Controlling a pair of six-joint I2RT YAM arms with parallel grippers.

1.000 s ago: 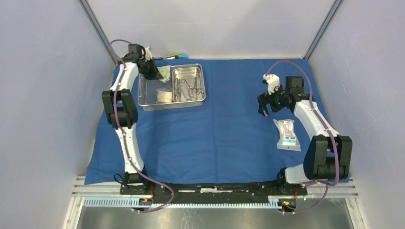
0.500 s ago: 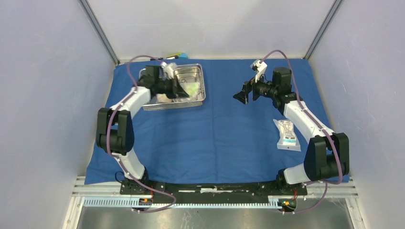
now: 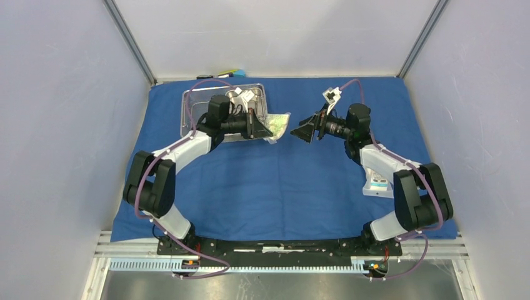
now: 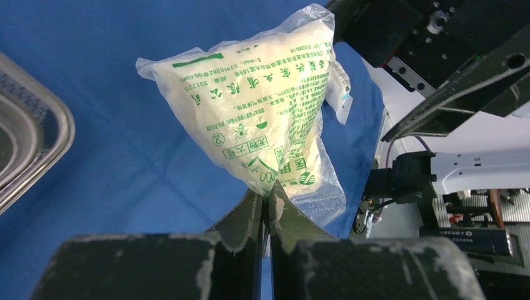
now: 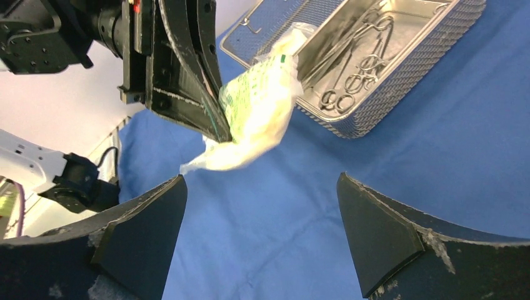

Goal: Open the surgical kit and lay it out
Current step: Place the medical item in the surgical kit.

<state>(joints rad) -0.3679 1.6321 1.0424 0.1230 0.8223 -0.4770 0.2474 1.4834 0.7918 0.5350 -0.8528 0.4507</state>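
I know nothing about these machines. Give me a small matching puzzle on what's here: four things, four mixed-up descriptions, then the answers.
Things
1. left tool
2. right tool
3. printed packet
4. scissors-like instruments

Descriptions
A. lying inside the wire-mesh tray
B. wide open, empty
C. clamped shut
D. held up above the blue cloth

Pairs: 1-C, 2-B, 3-D, 4-A

The clear packet (image 4: 250, 106) carries green print, upside down in the left wrist view: rows of Chinese characters, one line with "E-mail" and "@qq.com", and some small round symbols; the digits are too small to read surely
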